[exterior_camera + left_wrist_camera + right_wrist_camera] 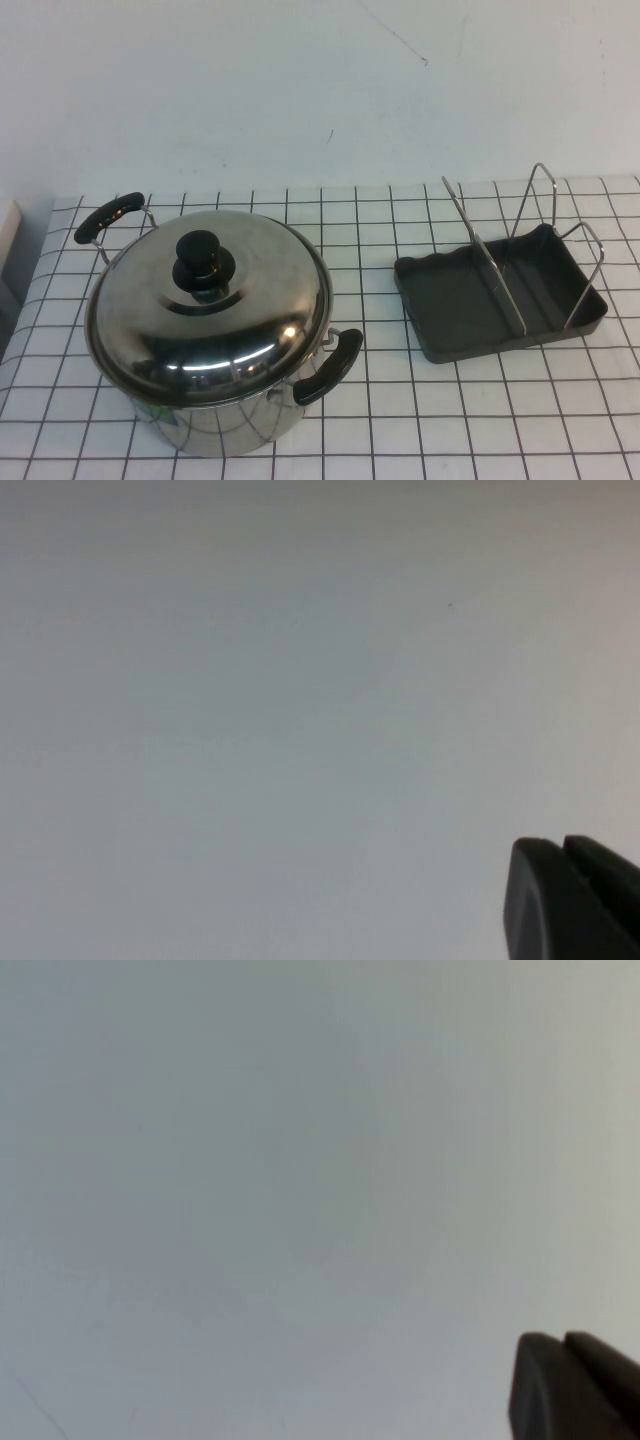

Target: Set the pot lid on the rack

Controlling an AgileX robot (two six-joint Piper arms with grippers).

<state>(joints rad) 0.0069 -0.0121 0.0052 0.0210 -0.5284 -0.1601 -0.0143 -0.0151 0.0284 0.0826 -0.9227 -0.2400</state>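
Observation:
The shiny domed pot lid (pixel 230 315) with a black knob (pixel 200 262) sits on the steel pot (pixel 215 425) at the left of the checked table. The dark grey rack (pixel 470 310) with upright wire loops (pixel 525 215) stands to the right, empty. Neither arm shows in the high view. My left gripper (pixel 563 848) shows only in the left wrist view, its two dark fingertips pressed together against a blank pale wall. My right gripper (pixel 563 1342) shows the same way in the right wrist view, fingertips together, holding nothing.
The pot has two black handles, one at the back left (pixel 110 215) and one at the front right (pixel 330 365). The white cloth with a black grid (pixel 400 420) covers the table. A pale wall (pixel 320 90) stands behind.

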